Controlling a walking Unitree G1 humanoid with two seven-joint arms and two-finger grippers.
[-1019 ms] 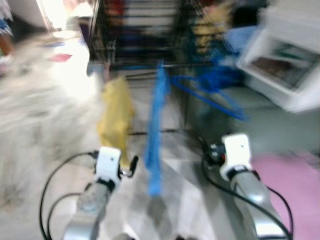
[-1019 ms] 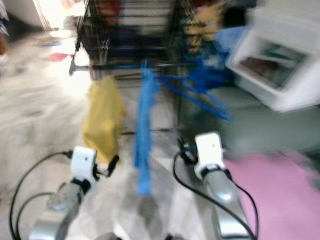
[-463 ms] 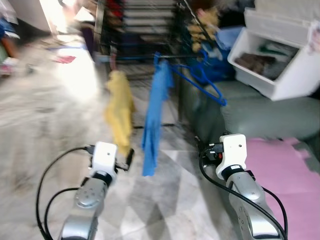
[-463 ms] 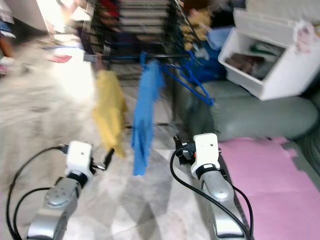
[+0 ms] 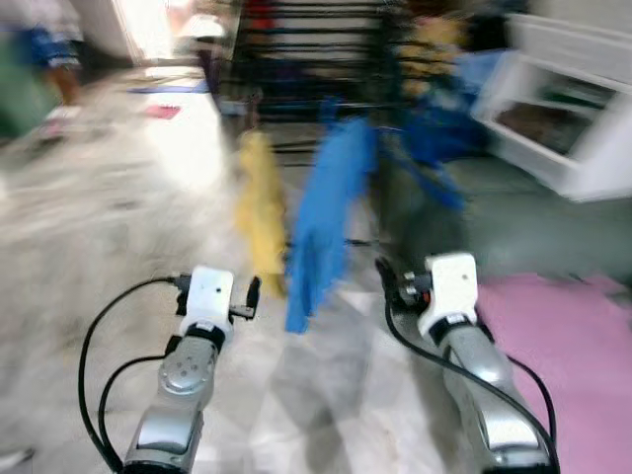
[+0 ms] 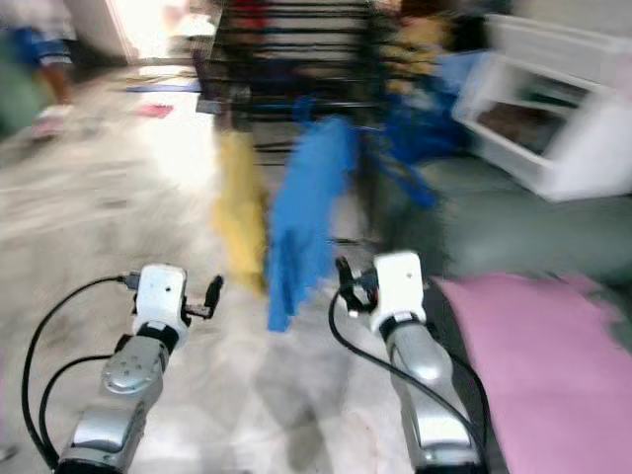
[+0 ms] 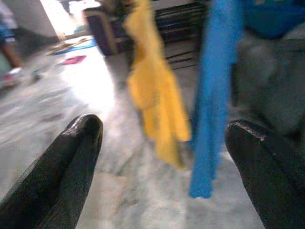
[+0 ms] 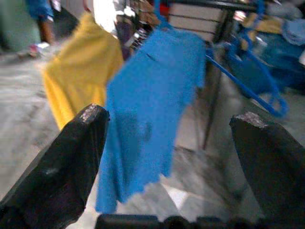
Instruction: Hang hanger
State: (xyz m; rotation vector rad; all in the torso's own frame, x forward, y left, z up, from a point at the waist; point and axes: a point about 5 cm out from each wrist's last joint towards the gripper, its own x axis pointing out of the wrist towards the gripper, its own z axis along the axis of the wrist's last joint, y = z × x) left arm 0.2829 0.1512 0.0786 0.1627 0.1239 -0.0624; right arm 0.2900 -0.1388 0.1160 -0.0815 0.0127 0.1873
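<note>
Left hand: lower left of the head view, raised before the body, black fingers spread wide apart, nothing between them.

Right hand: lower right of the head view, level with the other, fingers likewise spread, holding nothing.

Blue shirt: centre of the frame, just beyond both hands, hanging from a dark rail that runs across the upper middle; its lower hem drops between the two hands.

Yellow garment: beside the blue shirt, to its left in the frame, hanging from the same rail.

Blue hanger: bare, no garment on it, at the upper right of the right wrist view, slanting down from the rail region; whether it is properly hooked or only leaning cannot be told through the blur.

Wire rack: dark, behind the rail, top centre.

White bin: upper right, tilted, contents unclear.

Pink mat: lower right, on the grey-green sofa.

Person: upper left corner, blurred.

Task status, as judged: two garments already hang; neither hand carries a hanger. The whole picture is smeared, so the robot appears to be on the move. Fetching a hanger and hooking it on the rail remain.
</note>
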